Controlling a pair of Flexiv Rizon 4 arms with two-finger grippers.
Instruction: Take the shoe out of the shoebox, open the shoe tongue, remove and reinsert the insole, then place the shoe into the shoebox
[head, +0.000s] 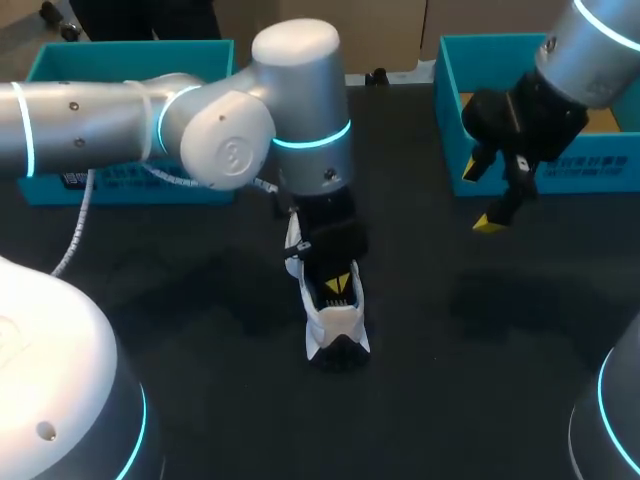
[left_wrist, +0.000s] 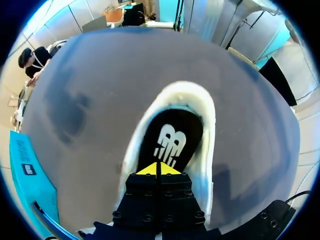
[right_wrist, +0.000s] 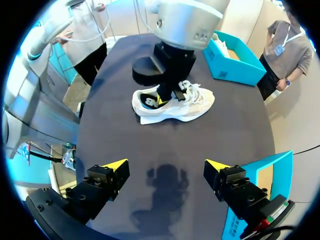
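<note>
Shoe: a white shoe (head: 338, 328) stands on its sole near the middle of the table (head: 480, 370), outside both boxes.
Insole: the black insole (left_wrist: 172, 135) with a white mark lies inside the shoe, showing through its opening.
Left gripper: the left gripper (left_wrist: 159, 169) points down into the shoe's opening. Its yellow tips are pressed together just over the insole, and I cannot tell whether they pinch anything.
Right gripper: the right gripper (head: 481, 196) hangs above the table near the far right corner, fingers spread wide with nothing between them.
Right shoebox: a teal shoebox (head: 450, 115) sits at the far right corner, just beside the right gripper.
Left shoebox: a second teal box (head: 100, 62) sits at the far left corner, well apart from the shoe.
</note>
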